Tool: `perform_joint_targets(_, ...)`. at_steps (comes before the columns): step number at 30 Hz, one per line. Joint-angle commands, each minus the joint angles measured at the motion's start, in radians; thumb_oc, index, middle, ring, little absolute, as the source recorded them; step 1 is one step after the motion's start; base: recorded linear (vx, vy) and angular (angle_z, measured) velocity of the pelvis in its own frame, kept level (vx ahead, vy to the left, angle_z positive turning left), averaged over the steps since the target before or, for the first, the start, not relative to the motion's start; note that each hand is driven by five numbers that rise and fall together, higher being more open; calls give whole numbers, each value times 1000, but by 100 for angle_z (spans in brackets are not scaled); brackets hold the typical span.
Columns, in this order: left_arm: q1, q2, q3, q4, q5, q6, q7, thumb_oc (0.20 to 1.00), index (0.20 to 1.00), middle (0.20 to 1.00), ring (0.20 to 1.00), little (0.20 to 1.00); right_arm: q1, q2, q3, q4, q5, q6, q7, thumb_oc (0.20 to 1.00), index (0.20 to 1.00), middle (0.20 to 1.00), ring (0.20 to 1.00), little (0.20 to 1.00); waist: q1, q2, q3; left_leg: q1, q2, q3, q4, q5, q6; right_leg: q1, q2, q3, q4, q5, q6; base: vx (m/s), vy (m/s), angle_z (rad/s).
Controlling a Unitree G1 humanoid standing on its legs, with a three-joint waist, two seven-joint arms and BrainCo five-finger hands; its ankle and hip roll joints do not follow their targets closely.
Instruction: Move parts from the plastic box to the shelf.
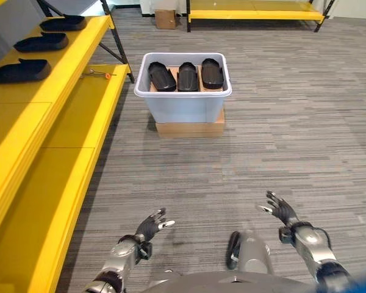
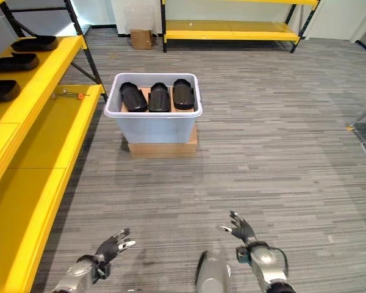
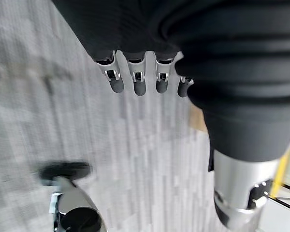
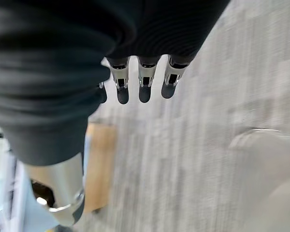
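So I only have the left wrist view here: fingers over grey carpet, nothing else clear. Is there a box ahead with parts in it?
Observer: Yes. A white plastic box stands on a flat cardboard box further ahead on the carpet, with three black parts side by side inside.
Operator: Is anything on the shelf yet?
Observer: Three similar black parts lie on the upper level of the yellow shelf, on the robot's left.
Operator: And the other hand?
Observer: The right hand is open and holds nothing, well above the carpet like the left hand.
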Motion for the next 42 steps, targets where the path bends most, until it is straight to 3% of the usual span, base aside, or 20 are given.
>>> perform_joint_targets(1, -3, 24, -16, -46, 36, -42, -21, 1000, 1000, 1000, 1000, 1000, -19, 19, -21, -30, -4, -88, -25, 1000, 1000, 1000, 1000, 1000, 16, -1, 31, -116, -89, -58, 122, -64, 104, 79, 12, 41, -71, 149, 36, 454, -210, 26)
perform_joint_targets(4, 4, 25, -27, -39, 56, -44, -29, 1000, 1000, 1000, 1000, 1000, -17, 24, -20, -23, -4, -94, -33, 1000, 1000, 1000, 1000, 1000, 13, -19, 27, -117, -91, -49, 159, -84, 103, 115, 24, 38, -65, 146, 36, 387, -215, 52)
perform_joint_targets(7, 11, 20, -35, -33, 60, -41, -41, 1000, 1000, 1000, 1000, 1000, -36, 17, -8, -13, 5, -87, -39, 1000, 1000, 1000, 1000, 1000, 24, -37, 12, -124, -87, -26, 206, -90, 96, 176, 52, -6, -67, 87, 19, 402, -227, 21)
perform_joint_targets(13, 29, -3, -20, -22, 63, -52, -58, 1000, 1000, 1000, 1000, 1000, -52, -7, 8, 5, -10, -77, -12, 1000, 1000, 1000, 1000, 1000, 27, -50, -36, -123, -111, -4, 311, -156, 85, 248, 124, -44, -109, 39, -38, 336, -181, 0)
perform_joint_targets(14, 31, -4, -11, -20, 58, -60, -46, 1000, 1000, 1000, 1000, 1000, -49, -15, 11, 0, -11, -68, 4, 1000, 1000, 1000, 1000, 1000, 24, -48, -45, -124, -103, 11, 361, -145, 67, 258, 144, -54, -125, 34, -52, 273, -198, 9)
perform_joint_targets(17, 27, -1, 15, -36, 42, -74, 2, 1000, 1000, 1000, 1000, 1000, -46, -39, 12, -14, -24, -44, 24, 1000, 1000, 1000, 1000, 1000, 29, -40, -48, -201, -39, 33, 562, -18, -16, 316, 198, -69, -185, 8, -107, 207, -210, 10)
perform_joint_targets(18, 26, -1, 17, -37, 40, -73, 4, 1000, 1000, 1000, 1000, 1000, -46, -40, 12, -15, -24, -42, 25, 1000, 1000, 1000, 1000, 1000, 29, -39, -48, -209, -34, 31, 574, -11, -21, 319, 202, -70, -188, 6, -111, 167, -163, -11)
perform_joint_targets(19, 15, 6, 56, -57, 17, -71, 33, 1000, 1000, 1000, 1000, 1000, -46, -56, 8, -8, -4, -34, 28, 1000, 1000, 1000, 1000, 1000, 40, -35, -27, -303, 14, 20, 661, 51, -47, 367, 221, -60, -207, -24, -143, 148, -102, -14)
perform_joint_targets(21, 10, 9, 79, -69, 2, -76, 50, 1000, 1000, 1000, 1000, 1000, -59, -56, 7, 10, 1, -44, 40, 1000, 1000, 1000, 1000, 1000, 43, -33, -12, -331, 32, 31, 628, 50, -30, 392, 225, -45, -205, -48, -151, 161, -21, -8)
perform_joint_targets(24, 14, 8, 97, -65, -12, -94, 84, 1000, 1000, 1000, 1000, 1000, -77, -42, 25, 36, -23, -47, 44, 1000, 1000, 1000, 1000, 1000, 45, -32, -6, -325, 40, 67, 426, 67, 3, 428, 221, -33, -209, -60, -139, 151, 80, -18)
perform_joint_targets(25, 14, 8, 97, -65, -12, -94, 84, 1000, 1000, 1000, 1000, 1000, -77, -42, 25, 36, -23, -47, 44, 1000, 1000, 1000, 1000, 1000, 45, -33, -6, -323, 39, 68, 424, 68, 4, 428, 220, -33, -209, -59, -139, 147, 91, -14)
perform_joint_targets(28, 28, 5, 116, -52, -26, -120, 86, 1000, 1000, 1000, 1000, 1000, -72, -43, 44, 41, -27, -39, 39, 1000, 1000, 1000, 1000, 1000, 62, -17, -8, -346, 87, 19, 199, 199, -38, 465, 207, -36, -237, -55, -120, 301, 160, -13)
perform_joint_targets(29, 31, 5, 125, -51, -25, -121, 76, 1000, 1000, 1000, 1000, 1000, -68, -49, 49, 36, -20, -32, 40, 1000, 1000, 1000, 1000, 1000, 66, -13, -4, -354, 132, 3, 164, 265, -65, 476, 202, -39, -244, -56, -119, 255, 133, -15)
perform_joint_targets(31, 27, 4, 129, -44, -7, -115, 69, 1000, 1000, 1000, 1000, 1000, -50, -58, 54, 23, -18, -23, 46, 1000, 1000, 1000, 1000, 1000, 61, -19, 1, -380, 198, -1, 115, 292, -79, 482, 169, -39, -215, -74, -112, 406, 242, -18)
perform_joint_targets(33, 29, 3, 136, -41, -9, -107, 62, 1000, 1000, 1000, 1000, 1000, -38, -63, 60, 9, -20, -17, 59, 1000, 1000, 1000, 1000, 1000, 53, -13, 7, -381, 235, -8, 119, 296, -85, 471, 157, -35, -150, -114, -114, 431, 289, 1)
perform_joint_targets(35, 30, 6, 146, -40, -5, -104, 58, 1000, 1000, 1000, 1000, 1000, -41, -61, 63, 1, -40, -15, 76, 1000, 1000, 1000, 1000, 1000, 51, 4, 6, -343, 229, -3, 115, 267, -73, 447, 155, -42, -51, -167, -120, 436, 344, -13)
perform_joint_targets(36, 33, 8, 154, -45, 0, -95, 57, 1000, 1000, 1000, 1000, 1000, -52, -54, 73, 7, -35, -21, 87, 1000, 1000, 1000, 1000, 1000, 67, 10, 6, -352, 238, -63, 138, 284, -82, 429, 163, -16, 6, -206, -130, 407, 316, -28)
perform_joint_targets(37, 34, 8, 155, -46, 0, -93, 57, 1000, 1000, 1000, 1000, 1000, -53, -54, 74, 8, -34, -22, 88, 1000, 1000, 1000, 1000, 1000, 68, 10, 6, -353, 238, -67, 141, 283, -83, 426, 163, -14, 14, -212, -132, 388, 276, -48)
perform_joint_targets(39, 34, 10, 158, -45, 5, -79, 53, 1000, 1000, 1000, 1000, 1000, -56, -52, 76, 14, -25, -25, 89, 1000, 1000, 1000, 1000, 1000, 71, 13, 9, -351, 231, -86, 162, 271, -79, 421, 167, 0, 55, -240, -139, 319, 237, -37)
perform_joint_targets(42, 16, 22, 149, -30, 20, -56, 33, 1000, 1000, 1000, 1000, 1000, -51, -44, 72, 8, 9, -22, 72, 1000, 1000, 1000, 1000, 1000, 64, 10, 2, -346, 176, -81, 198, 226, -50, 410, 177, 10, 136, -283, -140, 404, 349, 2)
